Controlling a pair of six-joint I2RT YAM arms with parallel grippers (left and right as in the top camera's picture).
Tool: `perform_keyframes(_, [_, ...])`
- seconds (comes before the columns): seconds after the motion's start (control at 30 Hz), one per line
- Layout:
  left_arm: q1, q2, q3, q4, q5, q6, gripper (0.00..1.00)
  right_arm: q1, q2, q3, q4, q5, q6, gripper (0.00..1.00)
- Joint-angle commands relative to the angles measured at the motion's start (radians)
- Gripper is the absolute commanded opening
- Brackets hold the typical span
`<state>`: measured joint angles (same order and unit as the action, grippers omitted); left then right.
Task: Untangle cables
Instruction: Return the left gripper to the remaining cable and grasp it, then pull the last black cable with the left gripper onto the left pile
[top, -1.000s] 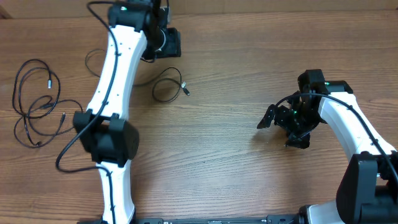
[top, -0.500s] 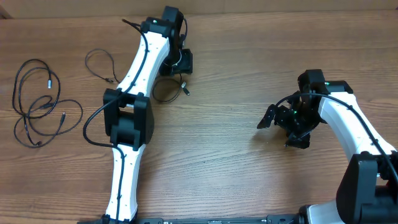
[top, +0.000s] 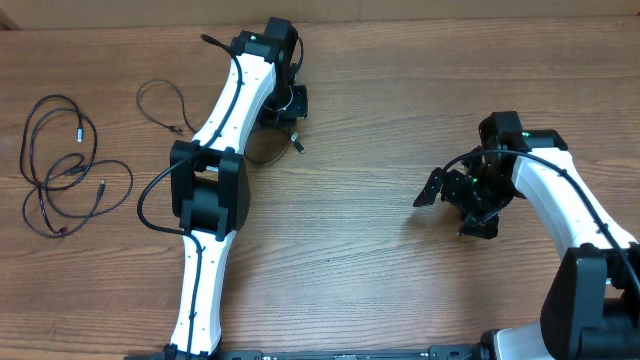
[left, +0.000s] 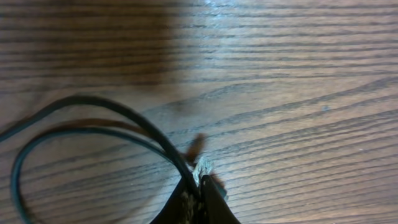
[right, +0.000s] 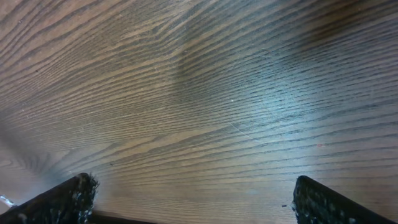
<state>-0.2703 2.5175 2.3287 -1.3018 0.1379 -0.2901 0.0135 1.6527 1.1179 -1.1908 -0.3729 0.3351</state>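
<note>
The left gripper (left: 199, 186) is pinched together on the small looped black cord (left: 81, 98), which lies on the wood-grain counter (top: 400, 80) near the far edge. That cord is well apart from the larger tangle of thin black cables (top: 70, 170) at the left side, with the held cord's own other end between them. The hold looks to catch only a thin strand right at the fingertips, so a quick lift could let it slip out. If both strands are caught together, the loop could tighten into a knot; the wrist view does not show whether one or two are pinched. Dragging it leftward risks laying it over the other cords. The right gripper (right: 196, 199) stands wide apart over bare counter, holding nothing, too distant to pin a free end
</note>
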Motion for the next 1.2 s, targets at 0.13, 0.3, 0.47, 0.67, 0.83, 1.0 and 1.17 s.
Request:
perform_keyframes(0.13, [0.002,-0.034,0.035,-0.076,-0.206,-0.003,0.04,-0.003,-0.001,0.001,-0.002,0.006,-0.019,1.0])
perform_keyframes(0.3, [0.023,-0.143,0.094,-0.142,-0.428,-0.006,0.04,-0.003,-0.001,0.001,-0.001,0.006,-0.019,1.0])
perform_keyframes(0.47, [0.074,-0.303,0.11,-0.18,-0.628,-0.093,0.04,-0.003,-0.001,0.001,-0.002,0.006,-0.019,1.0])
perform_keyframes(0.67, [0.169,-0.451,0.11,-0.185,-0.853,-0.1,0.04,-0.003,-0.001,0.001,0.0,0.006,-0.019,1.0])
perform_keyframes(0.83, [0.304,-0.567,0.11,-0.137,-1.069,-0.118,0.04,-0.003,-0.001,0.001,-0.001,0.006,-0.019,1.0])
perform_keyframes(1.0, [0.429,-0.625,0.11,-0.072,-1.027,-0.119,0.04,-0.003,-0.001,0.001,-0.001,0.006,-0.019,1.0])
perform_keyframes(1.17, [0.531,-0.624,0.108,-0.073,-0.917,-0.18,0.04,-0.003,-0.001,0.001,-0.003,0.005,-0.018,1.0])
